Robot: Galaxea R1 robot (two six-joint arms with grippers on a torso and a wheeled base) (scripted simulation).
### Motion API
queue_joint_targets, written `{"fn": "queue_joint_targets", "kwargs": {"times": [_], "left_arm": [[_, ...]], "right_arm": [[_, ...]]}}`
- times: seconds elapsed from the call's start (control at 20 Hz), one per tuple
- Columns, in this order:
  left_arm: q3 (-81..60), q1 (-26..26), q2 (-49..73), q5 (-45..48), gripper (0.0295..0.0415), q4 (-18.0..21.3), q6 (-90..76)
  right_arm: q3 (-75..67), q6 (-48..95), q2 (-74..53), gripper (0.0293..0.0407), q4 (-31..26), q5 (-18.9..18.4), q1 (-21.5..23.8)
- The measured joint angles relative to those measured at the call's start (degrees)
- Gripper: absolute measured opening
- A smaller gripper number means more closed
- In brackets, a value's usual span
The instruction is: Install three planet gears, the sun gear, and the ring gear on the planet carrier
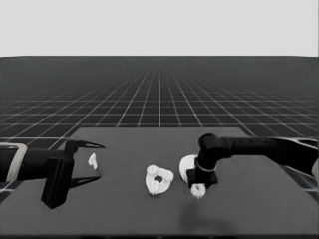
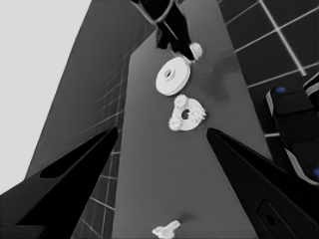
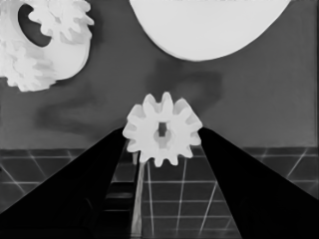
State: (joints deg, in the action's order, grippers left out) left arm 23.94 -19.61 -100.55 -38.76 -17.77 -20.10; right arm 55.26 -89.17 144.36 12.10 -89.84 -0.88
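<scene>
One gear (image 3: 162,130) sat clamped in the right gripper (image 1: 198,190), ready for the carrier (image 1: 158,180) beside it; the left gripper (image 1: 88,162) waited, released.

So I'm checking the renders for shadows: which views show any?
Head view: faint dark patch on the table below the right gripper. Right wrist view: soft smudges around the held gear. Left wrist view: dim shadow beside the smaller round part.

We find no text, label, brand, number or sign that can be read in any view.
</scene>
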Motion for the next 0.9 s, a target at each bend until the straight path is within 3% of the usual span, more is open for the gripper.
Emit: {"fn": "queue_joint_targets", "kwargs": {"times": [0.1,0.2,0.35,0.6,0.7,0.9], "left_arm": [[0.00,0.00,0.00,0.00,0.0385,0.00,0.00],[0.00,0.00,0.00,0.00,0.0385,0.00,0.00],[0.00,0.00,0.00,0.00,0.0385,0.00,0.00],[0.00,0.00,0.00,0.00,0.0385,0.00,0.00],[0.00,0.00,0.00,0.00,0.0385,0.00,0.00],[0.00,0.00,0.00,0.00,0.0385,0.00,0.00]], "right_arm": [[-0.01,-0.01,-0.01,0.0310,-0.15,0.01,0.14],[22.79,2.09,19.88,0.0310,-2.21,0.32,2.15],[38.28,8.34,29.85,0.0310,-2.81,1.31,2.57],[42.94,10.50,32.30,0.0310,-2.95,1.61,2.57],[45.46,12.08,33.00,0.0310,1.50,2.87,-2.04],[47.21,13.12,33.48,0.0310,3.47,3.69,-4.20]]}}
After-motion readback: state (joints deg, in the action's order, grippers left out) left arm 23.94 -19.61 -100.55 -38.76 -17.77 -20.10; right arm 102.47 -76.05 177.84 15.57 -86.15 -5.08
